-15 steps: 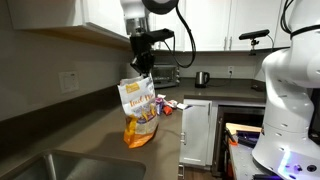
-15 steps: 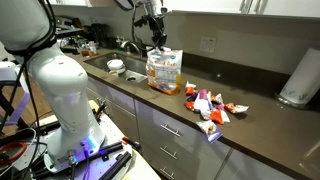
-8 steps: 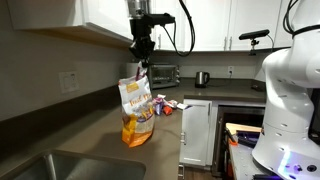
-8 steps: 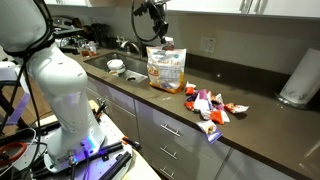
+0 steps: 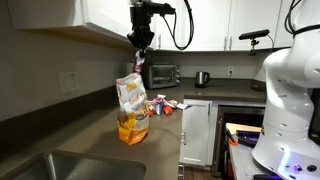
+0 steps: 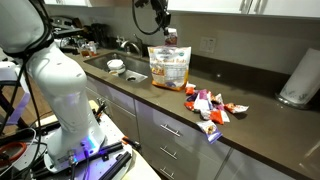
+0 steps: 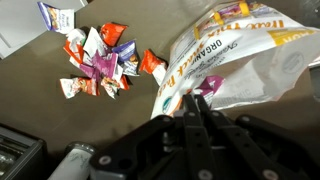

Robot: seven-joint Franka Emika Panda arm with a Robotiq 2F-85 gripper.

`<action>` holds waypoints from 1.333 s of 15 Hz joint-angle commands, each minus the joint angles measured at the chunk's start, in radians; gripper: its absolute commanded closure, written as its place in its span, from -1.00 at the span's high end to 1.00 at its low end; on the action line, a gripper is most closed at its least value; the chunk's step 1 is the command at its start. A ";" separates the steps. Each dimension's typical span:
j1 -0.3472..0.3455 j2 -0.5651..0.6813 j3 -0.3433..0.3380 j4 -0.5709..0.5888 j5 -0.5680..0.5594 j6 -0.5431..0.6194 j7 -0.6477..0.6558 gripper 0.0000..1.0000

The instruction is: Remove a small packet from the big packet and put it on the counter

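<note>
Worktop (image 6: pixel 265 125): the dark surface running under the tool (image 6: pixel 170 34); the big packet (image 6: pixel 168 66) stands on it directly below the tool, mouth upward, base apparently resting on the surface. The tool's fingers are drawn close together at the bag's mouth, pinching what appears to be a small packet (image 7: pixel 206 87); the wrist view shows only a magenta scrap between them.

Principal hazard: the big packet is light and crinkly; a fold of its rim caught in the same pinch would likely lift or topple the whole bag and spill its contents. Lesser hazard: the hold on the small packet looks thin; a snag on the bag's mouth could pull it free, and it would fall back inside.

Surroundings: the sink (image 5: pixel 60 165) lies off to one side of the tool; a paper towel roll (image 6: pixel 298 78) stands well apart on the opposite side; a pile of small packets (image 6: pixel 208 105) lies on the worktop below the tool, just beside the bag. Bare worktop shows around the pile; nothing stands between the tool and it.
</note>
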 commanded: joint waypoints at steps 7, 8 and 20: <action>-0.068 -0.068 0.033 0.056 -0.007 -0.050 -0.010 -0.98; -0.074 -0.068 0.037 0.054 -0.016 -0.052 -0.005 -0.98; -0.115 -0.019 0.033 -0.009 -0.127 -0.065 0.002 -0.98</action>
